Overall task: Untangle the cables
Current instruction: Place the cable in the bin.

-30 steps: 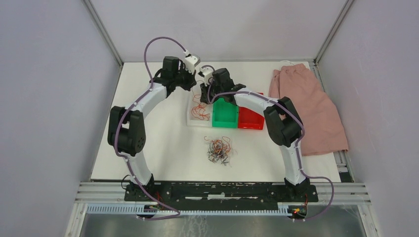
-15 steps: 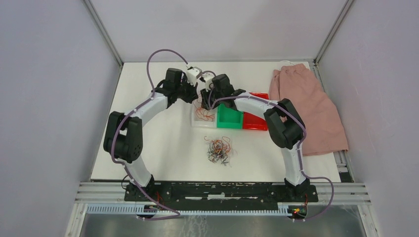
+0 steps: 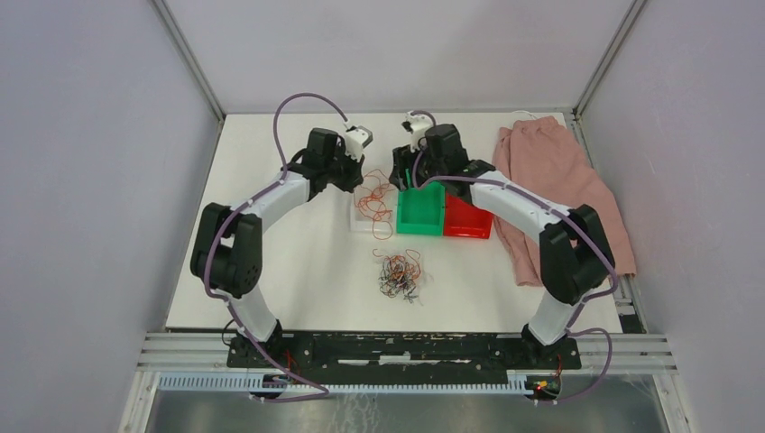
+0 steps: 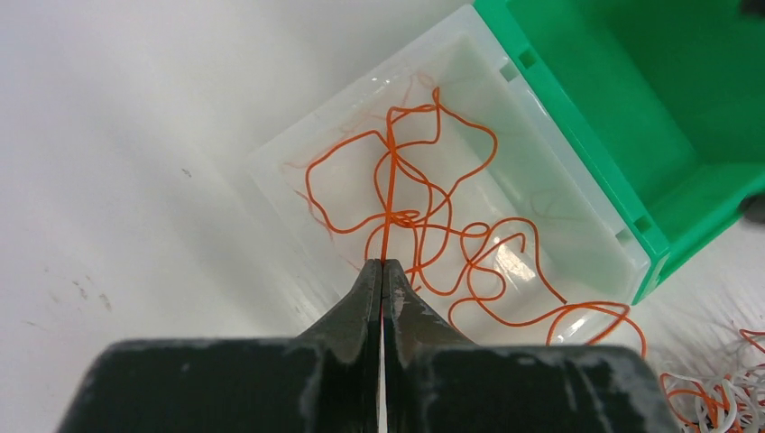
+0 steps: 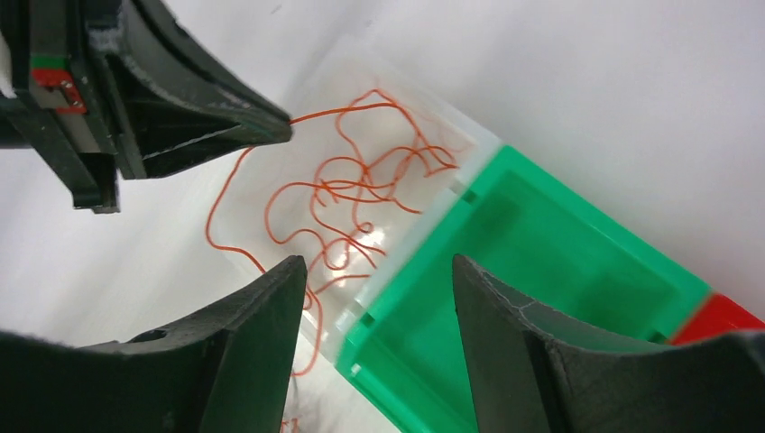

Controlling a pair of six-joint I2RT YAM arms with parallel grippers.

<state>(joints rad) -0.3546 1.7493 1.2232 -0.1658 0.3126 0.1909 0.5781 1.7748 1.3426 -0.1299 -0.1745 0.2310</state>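
Observation:
The cables lie in two lots. A mixed clump of orange, black and white cables (image 3: 399, 275) rests on the table in front of the bins, its edge also showing in the left wrist view (image 4: 722, 406). Several loose orange cables (image 3: 374, 200) curl in the clear bin (image 3: 364, 225), one loop trailing over its near rim. My left gripper (image 4: 382, 265) is shut on one orange cable (image 4: 390, 194) that runs taut down into that bin. My right gripper (image 5: 379, 266) hangs open and empty above the seam between the clear bin (image 5: 424, 221) and the green bin (image 5: 541, 262).
The green bin (image 3: 419, 216) and a red bin (image 3: 469, 221) stand in a row to the right of the clear one. A pink cloth (image 3: 559, 189) lies at the table's right side. Grey walls close in the table on three sides.
My right gripper has opened and drawn back to the right, its elbow swinging out over the cloth. The left gripper stays shut on the orange cable. The bins have shifted slightly right.

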